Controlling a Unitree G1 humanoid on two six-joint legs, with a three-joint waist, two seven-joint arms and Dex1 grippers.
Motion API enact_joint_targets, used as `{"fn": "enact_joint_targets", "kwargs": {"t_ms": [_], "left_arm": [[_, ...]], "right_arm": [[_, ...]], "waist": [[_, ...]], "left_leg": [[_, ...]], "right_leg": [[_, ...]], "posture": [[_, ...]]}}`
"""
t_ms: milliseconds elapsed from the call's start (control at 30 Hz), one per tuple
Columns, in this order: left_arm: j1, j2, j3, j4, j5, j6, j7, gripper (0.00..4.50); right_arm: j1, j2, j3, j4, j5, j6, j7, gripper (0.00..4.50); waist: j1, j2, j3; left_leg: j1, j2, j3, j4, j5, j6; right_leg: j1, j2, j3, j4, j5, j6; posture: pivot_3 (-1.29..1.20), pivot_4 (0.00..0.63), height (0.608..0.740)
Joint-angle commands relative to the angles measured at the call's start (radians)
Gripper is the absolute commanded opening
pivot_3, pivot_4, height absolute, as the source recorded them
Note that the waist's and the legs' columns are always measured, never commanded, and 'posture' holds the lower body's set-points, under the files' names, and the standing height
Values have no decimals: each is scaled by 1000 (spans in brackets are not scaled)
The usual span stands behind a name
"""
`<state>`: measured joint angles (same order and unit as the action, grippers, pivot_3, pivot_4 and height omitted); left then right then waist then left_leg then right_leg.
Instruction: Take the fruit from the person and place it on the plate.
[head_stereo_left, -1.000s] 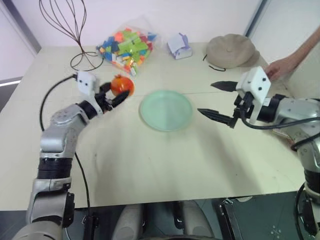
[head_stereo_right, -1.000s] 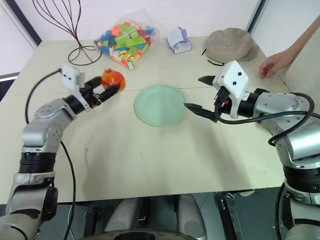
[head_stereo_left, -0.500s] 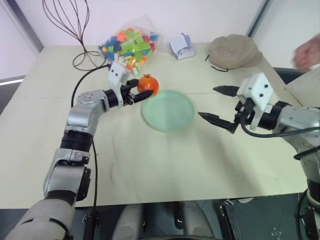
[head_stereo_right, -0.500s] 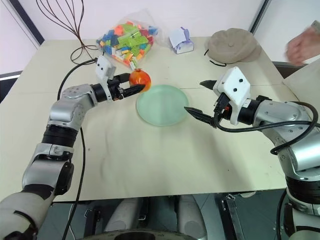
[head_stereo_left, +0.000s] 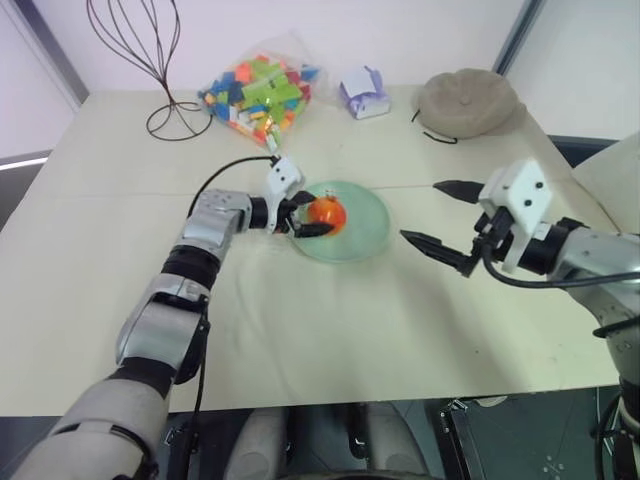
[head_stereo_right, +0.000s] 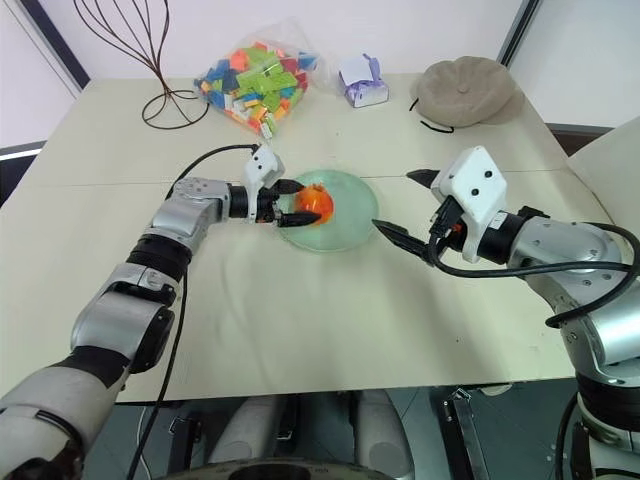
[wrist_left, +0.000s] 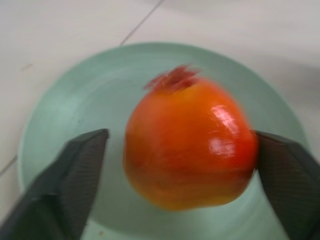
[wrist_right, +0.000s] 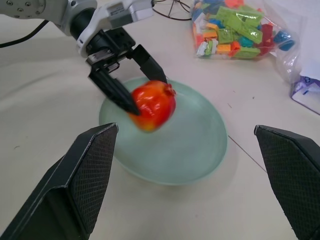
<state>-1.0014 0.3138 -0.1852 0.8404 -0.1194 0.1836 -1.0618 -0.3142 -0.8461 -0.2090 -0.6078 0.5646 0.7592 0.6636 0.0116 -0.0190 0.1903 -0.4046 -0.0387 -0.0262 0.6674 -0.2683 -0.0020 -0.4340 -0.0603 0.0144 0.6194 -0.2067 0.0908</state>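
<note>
The orange-red fruit (head_stereo_left: 326, 212) is at the left part of the pale green plate (head_stereo_left: 366, 238), between the two fingers of my left gripper (head_stereo_left: 318, 213). That gripper is open: in the left wrist view a gap shows between one finger (wrist_left: 70, 175) and the fruit (wrist_left: 190, 140). I cannot tell whether the fruit rests on the plate or hangs just above it. To the right of the plate my right gripper (head_stereo_left: 420, 211) stands open and empty, pointing at the plate. The person is out of view.
At the back of the table lie a bag of coloured bricks (head_stereo_left: 255, 88), a small white and purple box (head_stereo_left: 362, 92) and a tan hat (head_stereo_left: 470, 100). A wire stand (head_stereo_left: 140, 60) rises at the back left.
My left gripper carried the fruit rightward from beside the brick bag to over the plate, and its fingers have parted. The person's hand at the right has left the view.
</note>
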Motion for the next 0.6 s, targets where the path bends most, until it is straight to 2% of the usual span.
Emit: {"fn": "enact_joint_targets", "kwargs": {"t_ms": [33, 167, 333, 467, 600], "left_arm": [[-48, -4, 15, -5, 9, -27, -14, 4489], [-61, 3, 56, -48, -37, 1, -57, 4489], [-65, 45, 136, -239, -137, 144, -81, 4489], [-22, 129, 179, -459, -196, 267, -79, 4489], [72, 281, 208, -659, -229, 370, -103, 4489]], "right_arm": [[-2, -8, -37, -38, 12, -5, -10, 4500], [-4, -9, -35, -38, 12, -6, -12, 4500], [-11, -14, -29, -27, 11, -15, -5, 4500], [-26, -17, -14, -8, 4, -27, 7, 4500], [-37, -23, 0, 16, -7, -43, 30, 4500]], "waist": [[0, 0, 0], [0, 0, 0], [-2, 0, 0], [-8, 0, 0], [-19, 0, 0]], "left_leg": [[0, 0, 0, 0, 0, 0], [0, 0, 0, 0, 0, 0], [0, 0, 0, 0, 0, 0], [0, 1, 0, 0, 0, 0], [1, 1, 0, 0, 0, 0]], "right_leg": [[0, 0, 0, 0, 0, 0], [0, 0, 0, 0, 0, 0], [0, 0, 0, 0, 0, 0], [0, 0, 0, 1, 0, 0], [0, 0, 1, 1, 0, 0]], "posture": [[0, 150, 740], [0, 150, 740], [0, 150, 740], [0, 150, 740], [0, 150, 740]]}}
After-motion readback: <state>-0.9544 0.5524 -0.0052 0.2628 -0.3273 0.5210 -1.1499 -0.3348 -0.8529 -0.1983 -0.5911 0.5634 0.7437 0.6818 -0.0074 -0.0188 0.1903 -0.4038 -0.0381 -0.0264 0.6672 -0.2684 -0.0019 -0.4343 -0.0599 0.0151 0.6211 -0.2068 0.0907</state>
